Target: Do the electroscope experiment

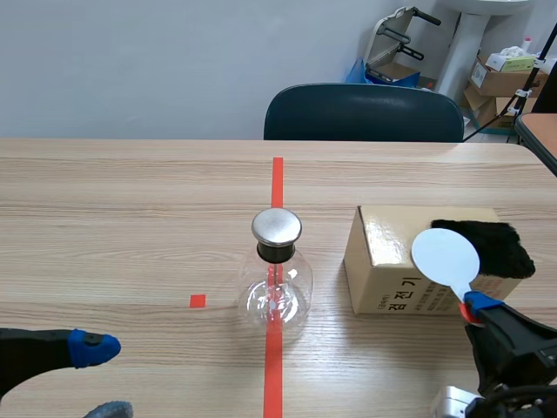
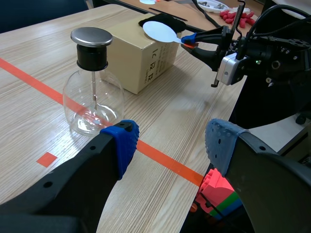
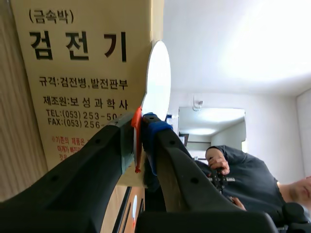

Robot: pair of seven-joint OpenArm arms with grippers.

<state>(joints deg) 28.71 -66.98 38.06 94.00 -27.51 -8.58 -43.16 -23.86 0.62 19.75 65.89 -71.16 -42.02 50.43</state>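
Gap between electroscope (image 1: 276, 292) and held paddle (image 1: 445, 255)

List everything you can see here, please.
electroscope flask: one, clear glass with silver cap, on the tape line.
cardboard box: one, tan, right of the flask.
fur cloth: one, black, on the box.
disc paddle: one, white, orange-red handle, in the right gripper.
table: one, light wood.
chair: one, dark teal, behind the table.
left gripper: one, black, open near the flask.
right gripper: one, black, shut on the paddle.
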